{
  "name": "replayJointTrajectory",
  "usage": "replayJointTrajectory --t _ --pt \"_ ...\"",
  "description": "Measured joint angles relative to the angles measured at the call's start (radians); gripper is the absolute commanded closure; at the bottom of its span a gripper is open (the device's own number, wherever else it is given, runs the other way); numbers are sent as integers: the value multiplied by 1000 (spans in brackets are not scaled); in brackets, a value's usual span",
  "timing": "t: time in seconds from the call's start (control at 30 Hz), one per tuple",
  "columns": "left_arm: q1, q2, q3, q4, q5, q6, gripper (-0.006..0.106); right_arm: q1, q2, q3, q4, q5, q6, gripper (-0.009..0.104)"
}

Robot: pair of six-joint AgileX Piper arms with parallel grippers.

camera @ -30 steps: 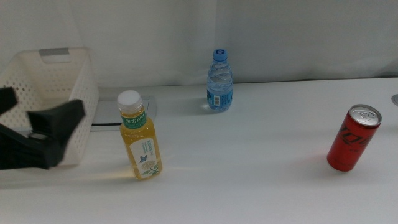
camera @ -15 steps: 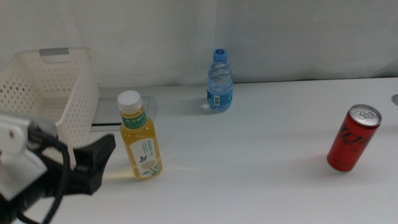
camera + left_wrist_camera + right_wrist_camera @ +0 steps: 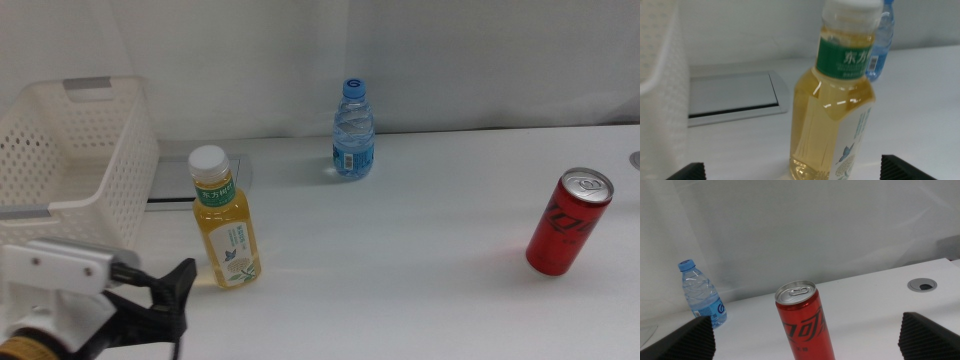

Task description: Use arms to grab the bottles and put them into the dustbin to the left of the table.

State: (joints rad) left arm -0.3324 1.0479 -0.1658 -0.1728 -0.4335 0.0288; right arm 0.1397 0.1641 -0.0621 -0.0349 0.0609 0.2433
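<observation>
Left hand (image 3: pixel 175 300) now low at the front-left of the worktop (image 3: pixel 420 300), just short of the yellow tea bottle (image 3: pixel 226 222), fingers spread wide apart and holding nothing. A second ago was higher up, over nearly the same spot; since then has come almost straight down toward the bottle. In its wrist view, bottle centred between the two dark fingertips, so probably lined up for the first grasp; nothing in the dustbin yet, as far as can be seen.

Right hand (image 3: pixel 805 340) also released and empty, aimed at the red soda can (image 3: pixel 804 320), waiting out of the middle view.

Tea bottle: smooth clear plastic, amber liquid, white ribbed cap, green label, standing upright. Water bottle (image 3: pixel 353 132): small, ridged transparent plastic, blue cap, at the back of the worktop. Can: slim glossy metal cylinder, far right. Dustbin: white perforated plastic, rectangular, grey handle bar. Grey metal plate (image 3: pixel 732 97) flat in the worktop, behind the tea bottle.
</observation>
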Motion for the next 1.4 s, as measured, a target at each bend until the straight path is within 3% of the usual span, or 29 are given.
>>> replayJointTrajectory --t 0.2,0.43,1.1,1.2,1.3,1.33,1.37,1.4 --pt "0 289 0 160 -269 -98 9 0 0 0 0 0 0 -5" --pt "0 563 -29 206 -535 -118 9 0 0 0 0 0 3 -5" --pt "0 749 -356 217 -371 -118 11 0 0 0 0 -2 3 -5" --pt "0 762 -365 219 -368 -124 26 0 0 0 0 -2 3 -5" --pt "-2 768 -368 227 -353 -153 71 0 0 0 0 -4 0 -5" --pt "-2 768 -370 227 -349 -162 92 0 0 0 0 -6 0 -5" --pt "-2 768 -371 227 -342 -169 102 0 0 0 0 -8 0 -5" --pt "-2 768 -374 227 -337 -175 102 0 0 0 0 -8 0 -5"
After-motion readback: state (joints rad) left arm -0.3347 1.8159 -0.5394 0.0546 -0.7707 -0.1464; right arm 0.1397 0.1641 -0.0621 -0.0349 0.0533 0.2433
